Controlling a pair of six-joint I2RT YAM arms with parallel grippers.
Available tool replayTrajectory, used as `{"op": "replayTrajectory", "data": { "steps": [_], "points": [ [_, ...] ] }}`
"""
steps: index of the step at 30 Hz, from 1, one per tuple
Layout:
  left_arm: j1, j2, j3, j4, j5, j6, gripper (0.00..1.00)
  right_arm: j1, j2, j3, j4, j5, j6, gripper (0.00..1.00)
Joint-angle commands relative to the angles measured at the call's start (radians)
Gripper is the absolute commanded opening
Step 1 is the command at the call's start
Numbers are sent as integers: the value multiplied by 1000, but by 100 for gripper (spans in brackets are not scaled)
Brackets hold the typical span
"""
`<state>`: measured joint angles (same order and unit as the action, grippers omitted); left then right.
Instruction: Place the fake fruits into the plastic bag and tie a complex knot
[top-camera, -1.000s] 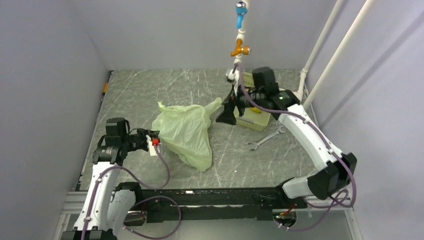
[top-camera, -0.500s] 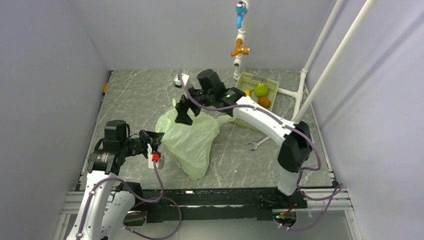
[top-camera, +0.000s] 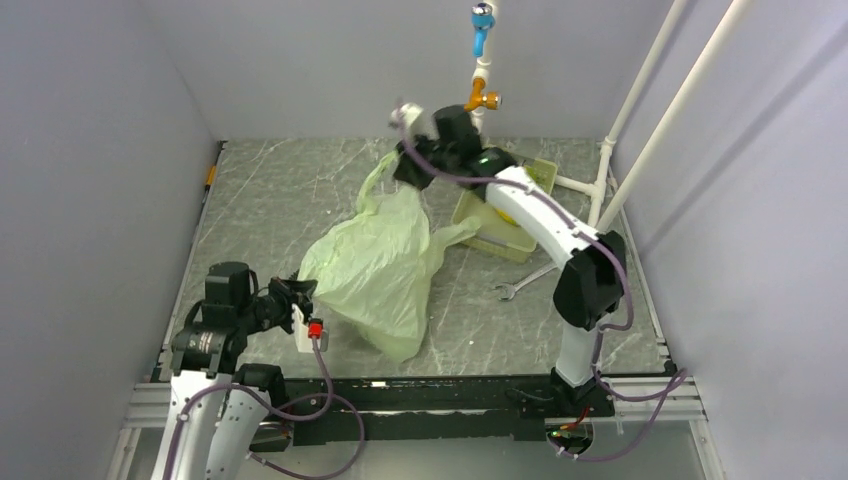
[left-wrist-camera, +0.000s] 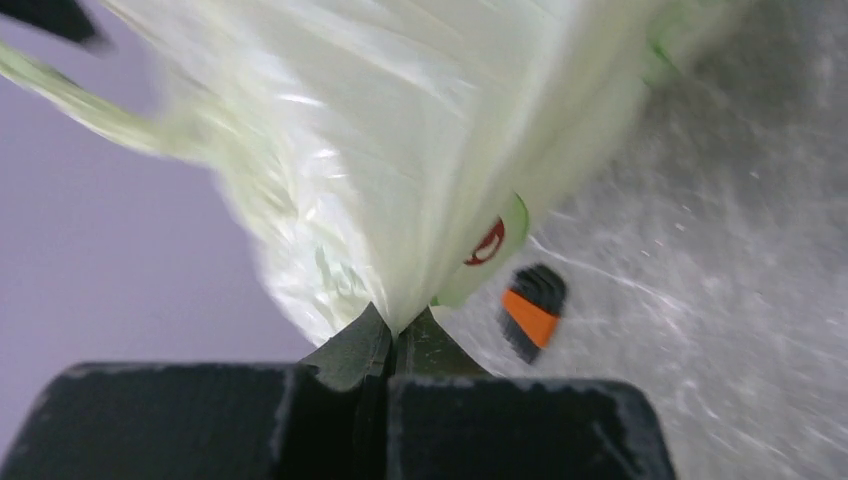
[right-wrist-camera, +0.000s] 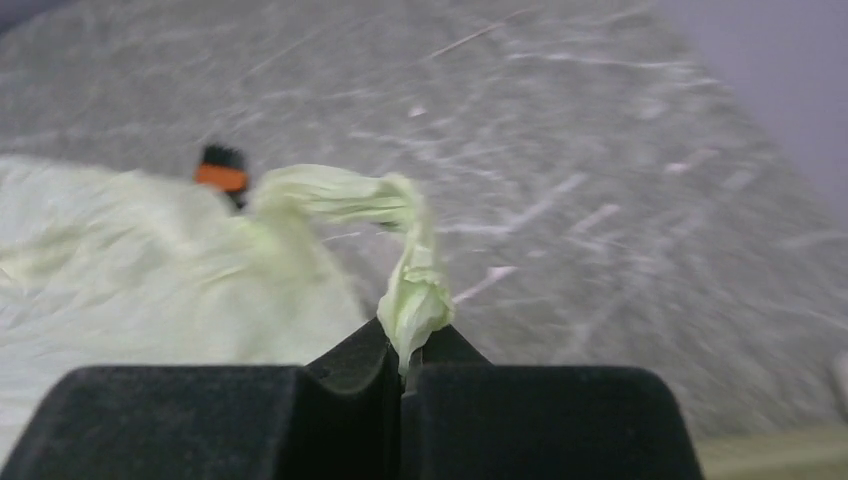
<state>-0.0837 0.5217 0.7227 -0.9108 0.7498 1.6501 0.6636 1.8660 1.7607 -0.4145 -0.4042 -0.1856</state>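
In the middle of the top view the plastic bag (top-camera: 375, 265) lies on the grey marbled table (top-camera: 270, 190), held by both arms. At the lower left of that view the left gripper (top-camera: 298, 300) holds the bag's near corner. In its wrist view the two fingers (left-wrist-camera: 350, 350) are closed together, with the thin film pinched between them, and the bag (left-wrist-camera: 400, 150) rises from them and fills the upper part of the frame. A small orange-and-black block (left-wrist-camera: 530, 312) lies on the table just beside the bag there.

At the upper middle of the top view the right gripper (top-camera: 405, 172) is above the table, and one bag handle runs stretched up to it. In the right wrist view the fingers (right-wrist-camera: 350, 365) are closed on the twisted end of this handle (right-wrist-camera: 412, 290). The rest of the bag (right-wrist-camera: 130, 260) spreads at the left, and the block (right-wrist-camera: 222, 172) shows behind it.

To the right of the bag stands a pale green tray (top-camera: 495, 240), partly under the right arm. Of the fake fruits (top-camera: 503, 214) we see only a small yellow piece and part of a green one inside it. A steel wrench (top-camera: 525, 280) lies below the tray.
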Motion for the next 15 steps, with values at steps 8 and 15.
{"op": "replayTrajectory", "data": {
  "steps": [8, 15],
  "points": [
    [70, -168, -271, -43, -230, -80, 0, -394, -162, 100, 112, -210, 305, 0],
    [81, -94, -206, 106, -52, -397, 0, -298, -146, 53, 176, -303, 438, 0]
  ]
}}
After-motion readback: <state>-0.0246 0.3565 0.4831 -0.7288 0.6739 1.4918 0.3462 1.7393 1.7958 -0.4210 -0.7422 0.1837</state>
